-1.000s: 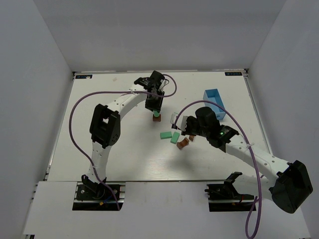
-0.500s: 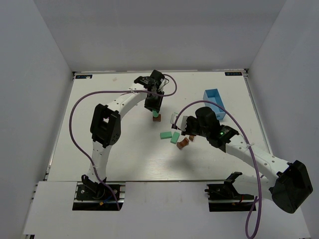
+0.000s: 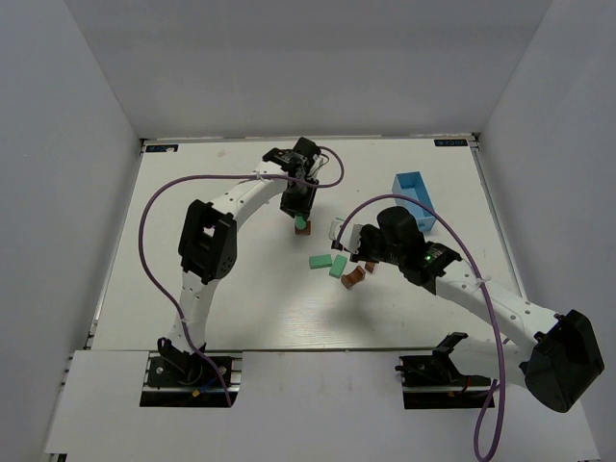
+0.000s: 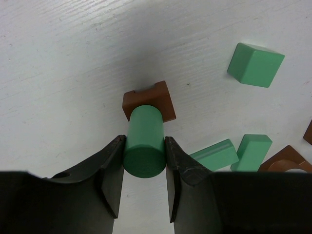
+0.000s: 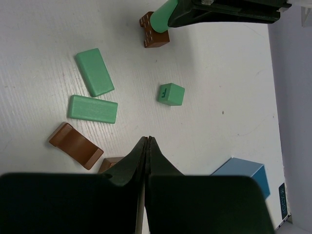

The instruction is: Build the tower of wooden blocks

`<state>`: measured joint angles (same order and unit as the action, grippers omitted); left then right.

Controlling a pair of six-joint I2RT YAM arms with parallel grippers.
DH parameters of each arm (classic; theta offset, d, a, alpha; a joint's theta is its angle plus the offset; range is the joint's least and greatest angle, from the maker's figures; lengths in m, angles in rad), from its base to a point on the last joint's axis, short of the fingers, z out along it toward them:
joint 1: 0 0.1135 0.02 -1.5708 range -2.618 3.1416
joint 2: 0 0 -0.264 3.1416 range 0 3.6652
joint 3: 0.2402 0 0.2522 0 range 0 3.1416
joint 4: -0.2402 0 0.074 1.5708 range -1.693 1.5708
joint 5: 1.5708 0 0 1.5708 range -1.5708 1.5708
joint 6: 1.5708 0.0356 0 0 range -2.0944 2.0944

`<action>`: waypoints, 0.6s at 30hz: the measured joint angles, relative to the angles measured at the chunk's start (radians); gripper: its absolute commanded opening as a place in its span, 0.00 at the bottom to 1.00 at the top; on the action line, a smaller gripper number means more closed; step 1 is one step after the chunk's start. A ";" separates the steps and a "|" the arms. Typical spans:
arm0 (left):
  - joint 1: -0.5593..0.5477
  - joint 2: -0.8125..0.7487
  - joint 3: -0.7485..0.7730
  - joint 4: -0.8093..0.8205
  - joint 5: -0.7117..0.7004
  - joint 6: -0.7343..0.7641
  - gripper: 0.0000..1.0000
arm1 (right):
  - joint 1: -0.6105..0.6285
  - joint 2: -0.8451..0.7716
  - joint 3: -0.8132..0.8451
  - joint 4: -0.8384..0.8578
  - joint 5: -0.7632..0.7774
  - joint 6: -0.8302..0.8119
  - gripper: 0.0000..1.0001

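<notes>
My left gripper [image 4: 144,147] is shut on a mint-green wooden cylinder [image 4: 144,141], held upright. The cylinder's lower end meets the top of a reddish-brown notched block [image 4: 157,99] that lies on the table. In the top view this small tower [image 3: 301,226] sits under the left gripper [image 3: 300,214] at mid-table. In the right wrist view the same cylinder [image 5: 163,14] and brown block [image 5: 155,30] show at the top. My right gripper [image 5: 147,140] is shut with nothing in it, hovering over the loose blocks.
Loose blocks lie right of the tower: two green rectangular ones [image 5: 94,71] [image 5: 92,108], a green cube [image 5: 171,94], a brown arch [image 5: 76,145] and another brown piece [image 5: 111,163]. A small blue box [image 3: 414,200] stands at the right.
The left arm's elbow has crept slightly to the right while its gripper stays on the cylinder. The right arm and the loose blocks have not moved.
</notes>
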<state>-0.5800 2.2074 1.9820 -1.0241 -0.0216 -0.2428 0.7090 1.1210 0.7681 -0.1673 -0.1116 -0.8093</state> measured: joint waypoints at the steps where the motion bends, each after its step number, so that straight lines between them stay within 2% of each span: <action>1: -0.001 0.000 0.001 -0.001 -0.002 0.001 0.13 | 0.000 0.000 0.000 0.000 0.000 -0.001 0.00; 10: -0.005 0.010 0.013 -0.001 -0.006 0.004 0.26 | 0.000 0.000 0.000 -0.004 -0.002 -0.007 0.00; 18: -0.005 0.011 0.014 -0.005 -0.009 0.006 0.30 | 0.000 0.000 0.000 -0.007 -0.003 -0.008 0.00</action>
<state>-0.5846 2.2181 1.9965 -1.0286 -0.0303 -0.2363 0.7090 1.1210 0.7681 -0.1745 -0.1146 -0.8169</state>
